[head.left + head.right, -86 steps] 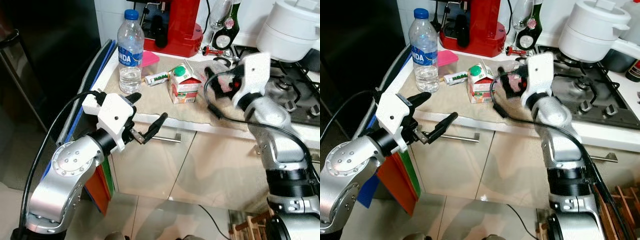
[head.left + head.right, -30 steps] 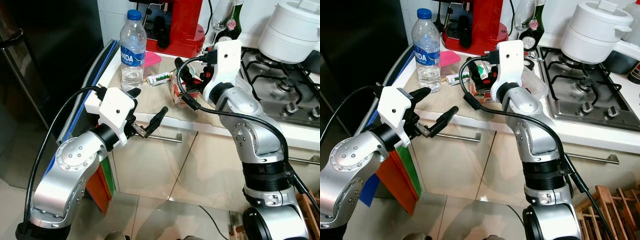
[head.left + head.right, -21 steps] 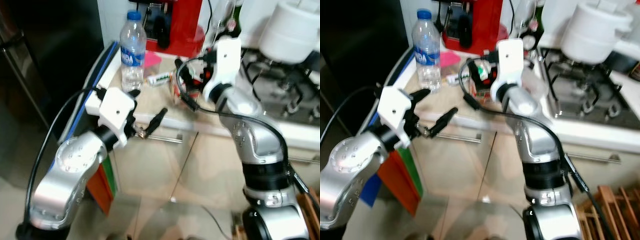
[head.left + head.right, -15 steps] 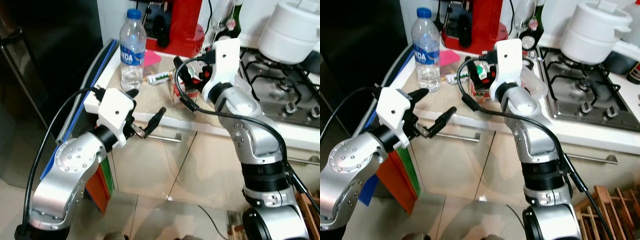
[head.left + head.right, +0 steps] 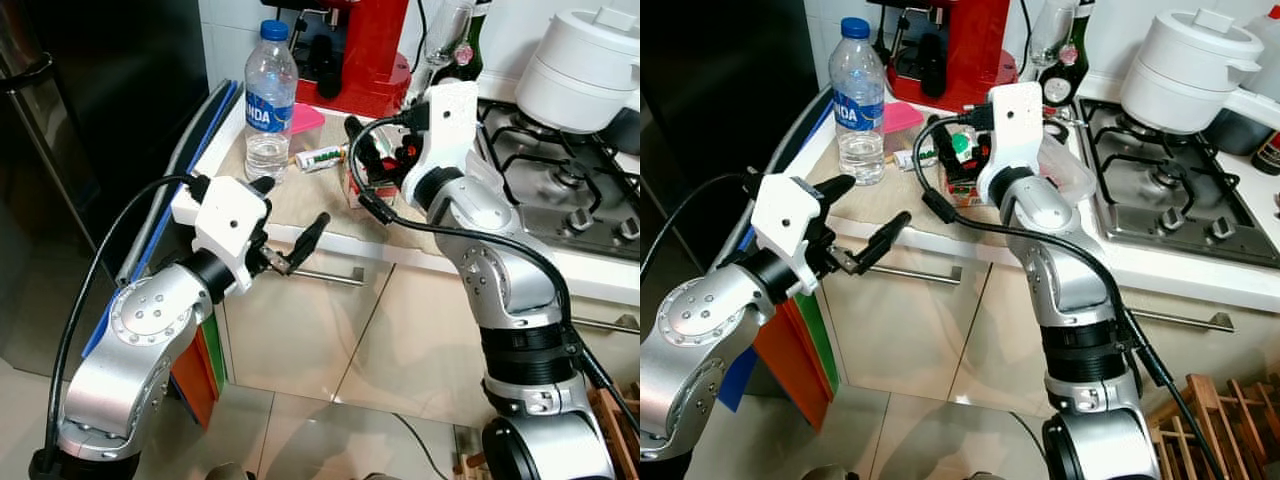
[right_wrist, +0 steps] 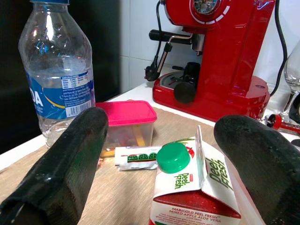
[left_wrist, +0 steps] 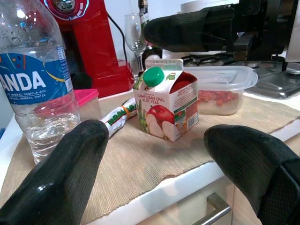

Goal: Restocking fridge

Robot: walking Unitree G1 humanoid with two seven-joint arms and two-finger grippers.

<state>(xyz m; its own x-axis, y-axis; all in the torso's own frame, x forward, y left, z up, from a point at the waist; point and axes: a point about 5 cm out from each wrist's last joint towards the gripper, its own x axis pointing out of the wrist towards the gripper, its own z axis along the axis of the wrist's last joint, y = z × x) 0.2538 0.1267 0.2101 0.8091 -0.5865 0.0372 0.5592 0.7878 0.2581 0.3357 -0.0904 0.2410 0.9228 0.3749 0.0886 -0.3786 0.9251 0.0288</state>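
Note:
A small apple juice carton [image 6: 197, 197] with a green cap stands on the beige mat [image 7: 140, 154] on the counter. My right gripper [image 6: 164, 122] is open just above it, one black finger on each side of the cap, not touching. In the left eye view it hides most of the carton [image 5: 375, 190]. My left gripper [image 5: 292, 208] is open and empty in front of the counter edge, pointing at the carton [image 7: 166, 105]. A water bottle [image 5: 268, 100] stands on the mat to the left.
The dark fridge [image 5: 60, 120] stands shut on the left. A pink-lidded tub [image 6: 124, 124] and a small tube [image 6: 138, 157] lie behind the carton, a clear tub [image 7: 220, 89] to its right. Further off are a red coffee machine [image 5: 360, 50], a hob [image 5: 570, 190] and a white pot [image 5: 590, 65].
My right gripper has swung left from near the hob to over the carton and has held there for the last second. The left gripper has barely moved; the camera shifted slightly.

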